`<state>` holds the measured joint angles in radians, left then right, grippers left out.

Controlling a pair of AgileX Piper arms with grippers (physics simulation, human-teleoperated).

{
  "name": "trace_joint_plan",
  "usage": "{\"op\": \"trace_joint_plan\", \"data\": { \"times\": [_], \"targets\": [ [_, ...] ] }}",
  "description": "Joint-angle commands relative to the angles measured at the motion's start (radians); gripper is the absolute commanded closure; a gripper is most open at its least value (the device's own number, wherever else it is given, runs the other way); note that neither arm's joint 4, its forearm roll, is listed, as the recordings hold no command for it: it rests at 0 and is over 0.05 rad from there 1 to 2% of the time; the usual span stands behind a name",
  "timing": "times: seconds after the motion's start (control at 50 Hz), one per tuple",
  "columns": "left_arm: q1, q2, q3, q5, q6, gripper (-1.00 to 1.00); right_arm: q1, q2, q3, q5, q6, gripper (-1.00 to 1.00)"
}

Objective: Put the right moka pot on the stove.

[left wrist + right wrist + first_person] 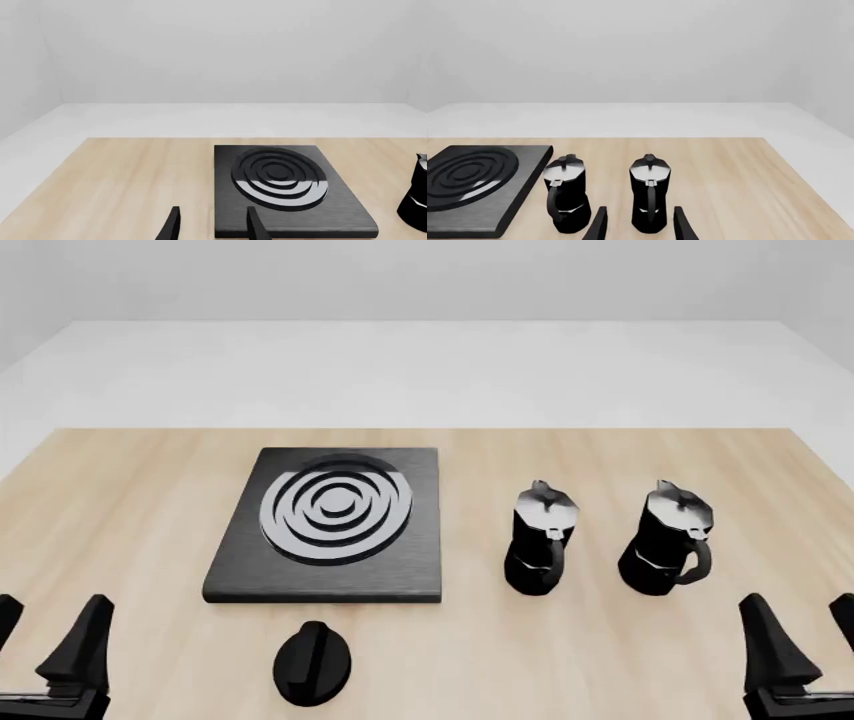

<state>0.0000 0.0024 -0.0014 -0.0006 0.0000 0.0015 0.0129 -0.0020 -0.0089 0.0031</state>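
Two look-alike black moka pots stand upright on the wooden table. The right moka pot (pixel 669 539) (pixel 649 193) has a silvery lid and its loop handle faces the camera. The stove (pixel 331 523) (pixel 283 186) (pixel 474 186) is a flat black slab with silver rings, lying left of both pots. My right gripper (pixel 806 645) (pixel 639 225) is open near the front right edge, short of the right pot and apart from it. My left gripper (pixel 51 638) (pixel 212 225) is open at the front left, just before the stove's near edge. Both hold nothing.
The other moka pot (pixel 542 539) (pixel 566 196) stands between the right pot and the stove; its edge shows in the left wrist view (pixel 417 197). A small black oval knob (pixel 312 663) lies in front of the stove. The table (pixel 561 660) ends at a pale floor behind.
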Motion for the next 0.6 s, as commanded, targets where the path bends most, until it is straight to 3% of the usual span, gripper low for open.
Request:
{"op": "trace_joint_plan", "data": {
  "times": [0.02,0.06,0.08,0.1,0.12,0.28,0.3,0.36,0.6],
  "targets": [
    [0.000,0.005,-0.003,-0.001,0.000,-1.00,-0.002,0.116,-0.002,-0.085,0.005,-1.00],
    [0.000,0.005,-0.003,-0.001,0.000,-1.00,-0.003,0.133,-0.002,-0.106,0.001,-1.00],
    [0.000,0.005,-0.003,-0.001,0.000,-1.00,-0.013,0.195,0.000,-0.158,-0.016,-1.00],
    [0.000,0.005,-0.003,-0.001,0.000,-1.00,-0.019,0.381,0.000,-0.307,-0.010,-1.00],
    [0.000,0.005,-0.003,-0.001,0.000,-1.00,-0.026,0.460,0.002,-0.369,-0.014,-1.00],
    [0.000,0.005,-0.003,-0.001,0.000,-1.00,-0.070,0.812,0.002,-0.659,-0.003,-1.00],
    [0.000,0.005,-0.003,-0.001,0.000,-1.00,-0.072,0.952,0.002,-0.770,-0.004,-1.00],
    [0.000,0.005,-0.003,-0.001,0.000,-1.00,-0.074,1.091,0.002,-0.888,-0.004,-1.00],
    [0.000,0.005,-0.003,-0.001,0.000,-1.00,-0.090,1.372,0.002,-1.125,0.007,-1.00]
  ]
}}
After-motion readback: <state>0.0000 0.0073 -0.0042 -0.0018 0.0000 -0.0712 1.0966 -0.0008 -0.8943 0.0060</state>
